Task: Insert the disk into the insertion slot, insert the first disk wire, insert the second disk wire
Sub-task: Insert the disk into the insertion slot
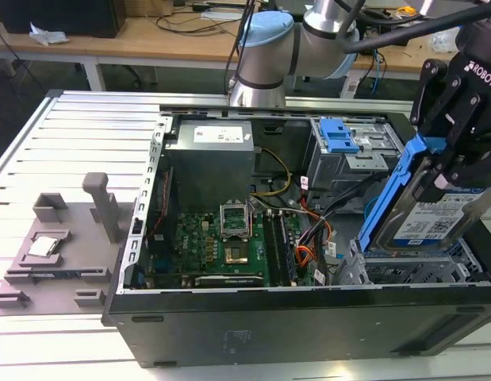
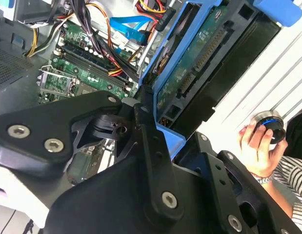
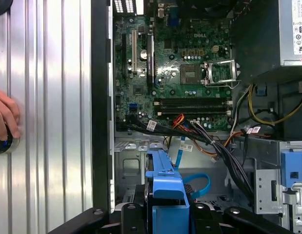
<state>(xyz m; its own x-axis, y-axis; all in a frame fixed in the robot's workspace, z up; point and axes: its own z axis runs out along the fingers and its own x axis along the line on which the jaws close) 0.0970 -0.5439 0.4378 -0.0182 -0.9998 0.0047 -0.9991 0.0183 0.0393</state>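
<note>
board point(image 1: 229, 246) at the exterior view's left, loose wires point(image 1: 312, 238) mid-case. at the right the gripper point(image 1: 447, 171) is clamped on the disk point(image 1: 435, 224), tilted just above the insertion slot point(image 1: 388, 274). first step in hand, i judge; disk wants squaring to the slot.

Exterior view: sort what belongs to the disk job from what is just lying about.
Job in hand:
the disk, held tilted in the gripper
the insertion slot, just below the disk

Lying about:
grey fixture on the table, with a small silver part on it
taller cage with blue latch
power supply
</note>
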